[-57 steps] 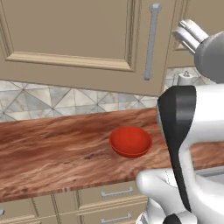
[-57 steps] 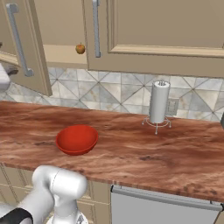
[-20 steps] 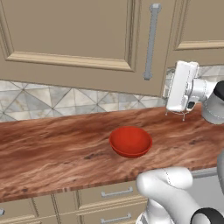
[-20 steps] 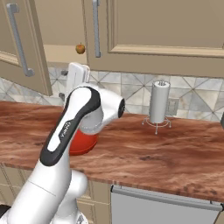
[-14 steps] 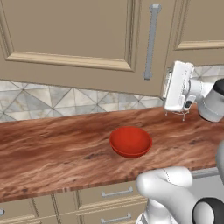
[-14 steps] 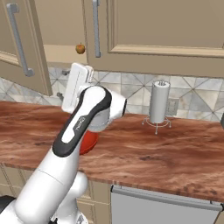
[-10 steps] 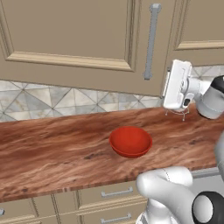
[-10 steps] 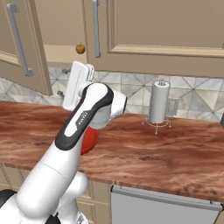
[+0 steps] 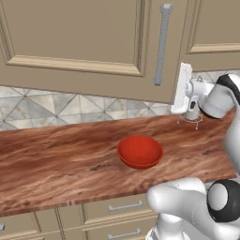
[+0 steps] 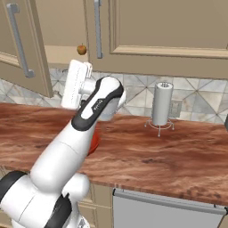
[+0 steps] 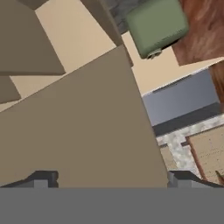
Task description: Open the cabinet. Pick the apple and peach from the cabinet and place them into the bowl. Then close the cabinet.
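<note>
Below the beige panelled cabinet (image 9: 84, 47), a glossy red bowl (image 9: 139, 151) sits beside the released hand (image 9: 180, 89).

The beige cabinet (image 10: 147, 26) has its left door (image 10: 22, 49) swung open. A small round brownish fruit (image 10: 81, 49), perhaps the apple, sits on its shelf. The glossy red bowl (image 9: 139, 151) rests upright mid-tabletop, nearer the front edge.

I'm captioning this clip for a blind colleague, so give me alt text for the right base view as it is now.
A white robot arm rises from the lower left over a wood-grain counter, its hand raised below a beige cabinet whose left door hangs open. A small round fruit sits on the shelf inside. A grey cylinder on a wire stand stands by the tiled wall.
</note>
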